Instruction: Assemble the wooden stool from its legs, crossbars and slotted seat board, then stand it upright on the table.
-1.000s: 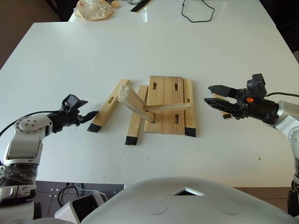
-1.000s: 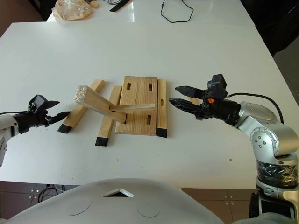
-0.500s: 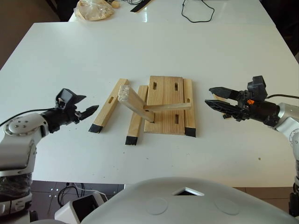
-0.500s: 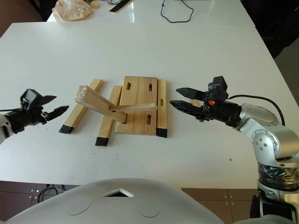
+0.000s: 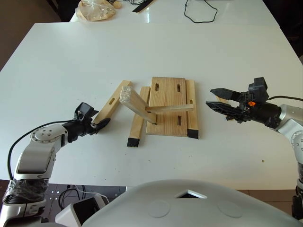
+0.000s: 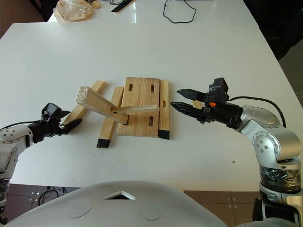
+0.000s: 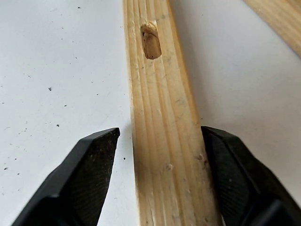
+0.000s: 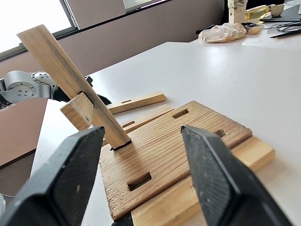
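Straddling: left gripper [image 7: 160,141] open, one finger on each side of the loose leg [image 5: 111,105] at its end nearest the robot, with a gap showing on one side.
right gripper [image 5: 209,96]: wide open, empty, just right of the seat board [image 5: 168,90].
seat board: flat on the table [image 5: 71,56]; a tilted leg [image 5: 135,103] stands in a slot, with a crossbar [image 5: 173,108] attached to it.

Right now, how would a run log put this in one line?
left hand: open, astride leftmost leg | right hand: open, right of seat | assembly: unfinished

Silver arms [image 6: 272,142], blk hands [image 5: 209,97] [image 5: 101,124], blk cables [image 6: 255,98]
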Available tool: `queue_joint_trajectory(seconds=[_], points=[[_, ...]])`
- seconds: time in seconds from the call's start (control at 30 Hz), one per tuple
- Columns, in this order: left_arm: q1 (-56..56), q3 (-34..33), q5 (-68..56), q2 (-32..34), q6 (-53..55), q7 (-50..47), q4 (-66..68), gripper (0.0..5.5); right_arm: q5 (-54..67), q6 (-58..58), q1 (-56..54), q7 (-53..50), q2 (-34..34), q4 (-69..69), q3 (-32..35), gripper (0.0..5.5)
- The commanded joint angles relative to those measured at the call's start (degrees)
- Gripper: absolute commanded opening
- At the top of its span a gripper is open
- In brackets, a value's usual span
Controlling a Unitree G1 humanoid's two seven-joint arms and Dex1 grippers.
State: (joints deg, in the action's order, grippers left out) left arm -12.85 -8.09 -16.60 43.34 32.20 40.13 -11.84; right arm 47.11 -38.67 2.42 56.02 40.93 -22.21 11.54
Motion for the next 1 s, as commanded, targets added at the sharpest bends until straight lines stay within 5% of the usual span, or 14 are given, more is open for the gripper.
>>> queue_joint_trajectory(seconds=[0.03,0.13,0.6,0.8,1.0], points=[[-1.37,1.8,0.66,-0.6,0.03,0.89,1.23,2.55,-0.59,0.37,-0.07,-0.06,0.51,-0.36,-0.12,3.0],[-1.21,1.92,0.33,-0.89,-0.01,0.94,1.3,2.04,-0.7,0.43,-0.1,0.0,0.6,-0.31,-0.22,3.0],[10.03,-9.36,-6.37,-3.3,-5.55,-1.25,0.71,2.04,2.89,-0.24,-7.71,-2.58,-1.64,7.14,4.7,3.0],[18.31,-16.23,-23.52,-3.07,1.69,-0.22,-9.67,2.04,11.79,-4.1,-16.33,-6.16,-2.85,8.35,8.71,3.0],[24.8,-22.03,-55.91,3.2,12.27,4.61,-19.56,2.04,20.96,-8.41,-23.39,-7.85,-3.42,4.18,7.16,3.0]])
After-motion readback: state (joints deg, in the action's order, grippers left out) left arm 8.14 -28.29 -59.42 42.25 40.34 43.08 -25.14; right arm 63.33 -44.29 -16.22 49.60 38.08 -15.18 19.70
